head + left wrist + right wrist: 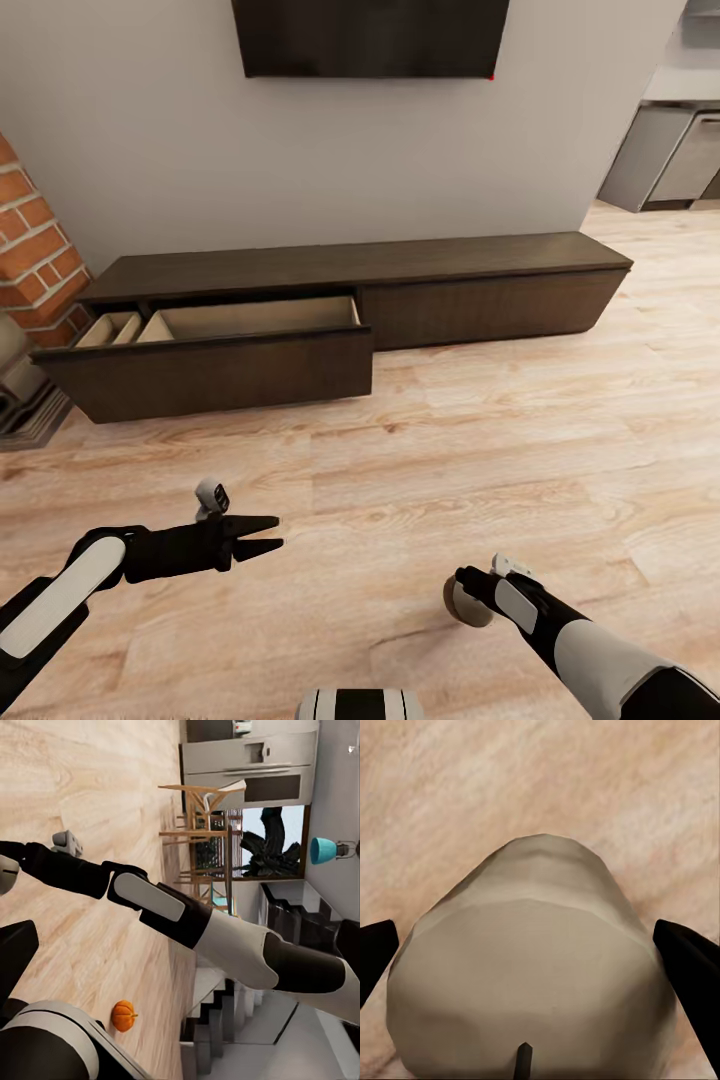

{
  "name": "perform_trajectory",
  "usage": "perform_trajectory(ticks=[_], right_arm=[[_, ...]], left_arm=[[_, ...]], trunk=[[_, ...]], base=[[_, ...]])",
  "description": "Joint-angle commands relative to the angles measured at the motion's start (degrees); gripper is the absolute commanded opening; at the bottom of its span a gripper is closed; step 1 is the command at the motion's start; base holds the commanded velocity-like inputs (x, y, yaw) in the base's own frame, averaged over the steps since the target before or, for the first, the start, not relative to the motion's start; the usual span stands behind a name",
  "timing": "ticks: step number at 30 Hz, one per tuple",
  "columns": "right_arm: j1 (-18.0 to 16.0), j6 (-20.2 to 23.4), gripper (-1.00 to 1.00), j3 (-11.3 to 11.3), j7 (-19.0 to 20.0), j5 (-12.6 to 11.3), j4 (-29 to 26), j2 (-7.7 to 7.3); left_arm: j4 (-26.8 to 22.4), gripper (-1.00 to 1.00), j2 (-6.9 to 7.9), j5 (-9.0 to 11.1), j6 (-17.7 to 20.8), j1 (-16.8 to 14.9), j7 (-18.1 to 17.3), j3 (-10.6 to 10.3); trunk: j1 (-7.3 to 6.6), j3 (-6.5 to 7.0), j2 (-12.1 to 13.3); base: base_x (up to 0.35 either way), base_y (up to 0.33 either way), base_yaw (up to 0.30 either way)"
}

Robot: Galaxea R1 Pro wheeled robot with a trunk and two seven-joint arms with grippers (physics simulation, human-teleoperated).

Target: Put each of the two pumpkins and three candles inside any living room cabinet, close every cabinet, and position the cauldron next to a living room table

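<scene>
candle (pixel 536 960) clamped between right fingers (pixel 690 967), low over floor (pixel 500 420) | left gripper (pixel 265 535) fingers apart, empty | pumpkin (pixel 123 1015) on floor behind robot | cabinet (pixel 350 290) by wall, left drawer (pixel 215 345) open

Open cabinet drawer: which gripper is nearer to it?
Left. The left gripper is empty and open, hovering over the floor in front of the open drawer. The right gripper is farther back and off to the right, shut on a candle.
</scene>
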Motion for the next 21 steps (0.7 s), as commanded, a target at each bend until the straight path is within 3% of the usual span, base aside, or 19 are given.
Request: perform_trajectory(ticks=[1,14,21], right_arm=[[-0.01,0.26,-1.0,0.4,-0.43,-0.39,-0.22,-0.07],[-0.01,-1.12,-1.0,0.4,-0.43,-0.39,-0.22,-0.07],[0.0,-1.23,-1.0,0.4,-0.43,-0.39,-0.22,-0.03]], left_arm=[[0.07,1.0,0.03,0.03,0.14,-0.08,-0.23,-0.12],[0.07,1.0,0.03,0.09,0.14,-0.08,-0.23,-0.11],[0.07,1.0,0.08,0.09,0.14,-0.08,-0.3,-0.17]], trunk=[[-0.01,-0.1,-0.02],[-0.01,-0.81,-0.02],[-0.01,-0.85,-0.02]], base=[[0.0,0.195,0.214],[0.0,0.189,0.23],[0.0,0.052,0.28]])
